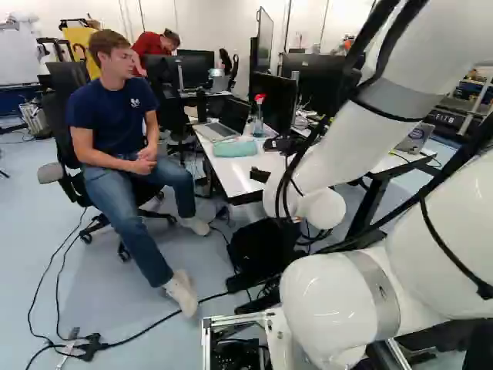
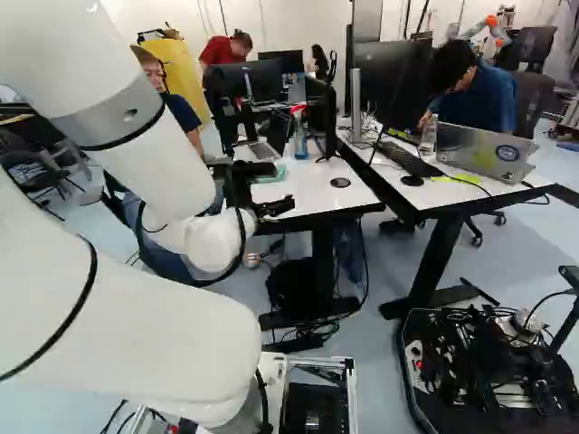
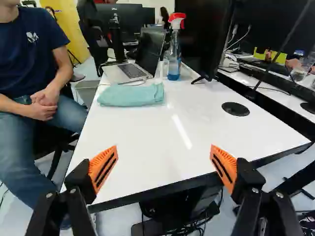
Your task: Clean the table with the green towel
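Bottle (image 3: 175,51) of blue liquid (image 3: 173,75) on table (image 3: 142,132)

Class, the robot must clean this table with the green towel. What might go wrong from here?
The open jaws might strike the near edge of the table if lowered too soon. Around the towel, they could nudge the laptop or topple the spray bottle beyond it. A wide swing might brush the person seated close beside the table.
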You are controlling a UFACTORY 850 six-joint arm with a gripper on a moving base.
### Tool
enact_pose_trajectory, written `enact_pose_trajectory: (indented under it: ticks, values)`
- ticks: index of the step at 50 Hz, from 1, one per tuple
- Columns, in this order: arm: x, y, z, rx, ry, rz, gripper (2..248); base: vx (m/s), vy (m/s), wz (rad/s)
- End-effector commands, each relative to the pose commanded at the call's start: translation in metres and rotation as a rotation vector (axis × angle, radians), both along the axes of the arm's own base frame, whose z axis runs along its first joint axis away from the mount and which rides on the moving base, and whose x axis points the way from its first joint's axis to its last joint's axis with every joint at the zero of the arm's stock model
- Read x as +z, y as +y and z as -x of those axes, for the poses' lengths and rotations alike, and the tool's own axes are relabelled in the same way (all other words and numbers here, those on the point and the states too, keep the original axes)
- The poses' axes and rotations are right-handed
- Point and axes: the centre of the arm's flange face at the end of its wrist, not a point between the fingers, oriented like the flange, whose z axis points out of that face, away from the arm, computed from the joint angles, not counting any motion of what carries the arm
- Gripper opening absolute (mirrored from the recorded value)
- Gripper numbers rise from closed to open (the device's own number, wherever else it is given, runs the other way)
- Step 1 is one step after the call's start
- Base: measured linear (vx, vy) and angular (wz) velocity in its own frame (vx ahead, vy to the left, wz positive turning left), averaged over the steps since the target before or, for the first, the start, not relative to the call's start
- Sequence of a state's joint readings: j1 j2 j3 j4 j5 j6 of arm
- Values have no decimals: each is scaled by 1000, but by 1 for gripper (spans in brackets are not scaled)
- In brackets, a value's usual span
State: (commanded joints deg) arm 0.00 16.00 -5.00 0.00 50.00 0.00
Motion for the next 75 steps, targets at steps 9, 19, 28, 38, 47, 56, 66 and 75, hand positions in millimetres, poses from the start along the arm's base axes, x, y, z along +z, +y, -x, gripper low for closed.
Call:
enact_pose_trajectory:
  ticks: [9, 19, 28, 38, 47, 56, 66, 75]
  values:
    - [13, 2, -13, 5, -32, 0, 247, 0, 0, 0]
    - [23, 3, -26, 11, -56, 0, 247, 0, 0, 0]
    - [33, 5, -39, 16, -77, -1, 247, 0, 0, 0]
    - [44, 7, -53, 22, -100, -1, 247, 0, 0, 0]
    - [54, 9, -65, 28, -119, -2, 247, 0, 0, 0]
    - [63, 12, -80, 35, -124, -2, 247, 0, 0, 0]
    - [70, 16, -97, 44, -108, -2, 247, 0, 0, 0]
    - [76, 20, -112, 52, -72, -2, 247, 0, 0, 0]
